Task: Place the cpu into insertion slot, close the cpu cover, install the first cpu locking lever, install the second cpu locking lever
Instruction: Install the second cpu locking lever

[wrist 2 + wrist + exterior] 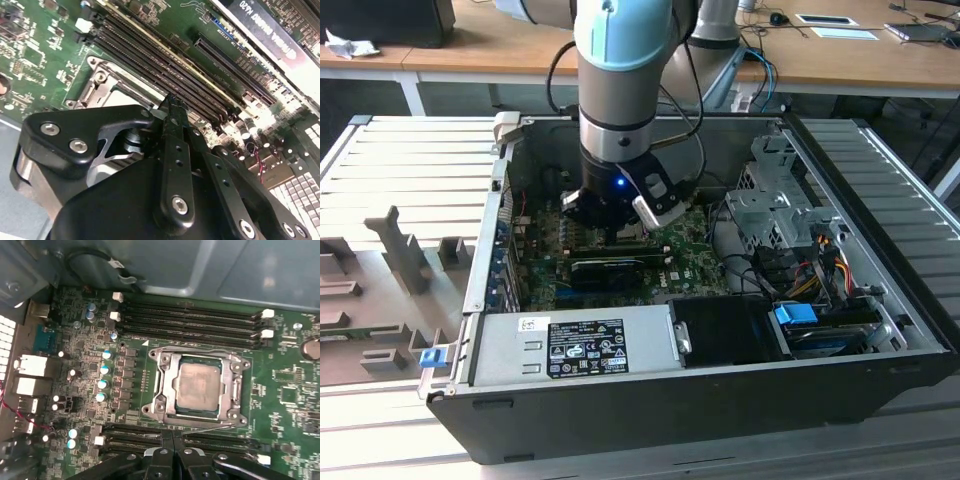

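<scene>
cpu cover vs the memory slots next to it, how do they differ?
The silver metal square cpu cover is one windowed frame lying flat around the grey-topped cpu; the long black memory slots are narrow parallel strips with white end clips. Both sit on the green motherboard.

Even daylight fills the exterior view, bright on the wooden desks (500, 45) at twelve o'clock, dim inside the computer case (860, 300). A blue indicator light (621, 182) glows on the arm. The second wrist view is hazy, glare whitening the motherboard (260, 117) toward three o'clock. The first wrist view is soft, the cpu (199, 385) dull-lit.
</scene>
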Robot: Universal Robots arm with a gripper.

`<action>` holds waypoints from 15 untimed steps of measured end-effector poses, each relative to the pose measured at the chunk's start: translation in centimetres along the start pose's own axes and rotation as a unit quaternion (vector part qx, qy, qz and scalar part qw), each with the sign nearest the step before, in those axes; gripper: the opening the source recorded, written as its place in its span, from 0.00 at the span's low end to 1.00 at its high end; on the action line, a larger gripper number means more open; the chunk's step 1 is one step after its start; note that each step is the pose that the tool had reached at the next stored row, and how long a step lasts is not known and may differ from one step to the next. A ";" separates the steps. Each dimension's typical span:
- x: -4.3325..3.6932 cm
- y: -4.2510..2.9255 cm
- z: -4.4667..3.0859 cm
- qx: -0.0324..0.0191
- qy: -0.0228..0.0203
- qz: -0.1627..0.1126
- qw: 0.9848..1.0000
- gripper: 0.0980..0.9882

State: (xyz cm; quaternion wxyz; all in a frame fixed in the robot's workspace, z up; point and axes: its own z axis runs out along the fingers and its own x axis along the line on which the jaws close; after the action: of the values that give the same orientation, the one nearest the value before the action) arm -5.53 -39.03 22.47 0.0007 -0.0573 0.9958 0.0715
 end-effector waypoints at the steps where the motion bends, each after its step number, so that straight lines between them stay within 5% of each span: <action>1: 0.07 -0.01 0.12 -0.001 0.000 0.000 1.000 0.01; 7: 0.89 -0.16 0.52 -0.022 -0.003 0.000 1.000 0.01; 15: 1.00 -0.19 0.80 -0.032 -0.004 0.000 0.999 0.01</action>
State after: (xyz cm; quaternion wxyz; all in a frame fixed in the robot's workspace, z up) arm -6.50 -39.22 21.63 0.0025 -0.0572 0.9930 0.1033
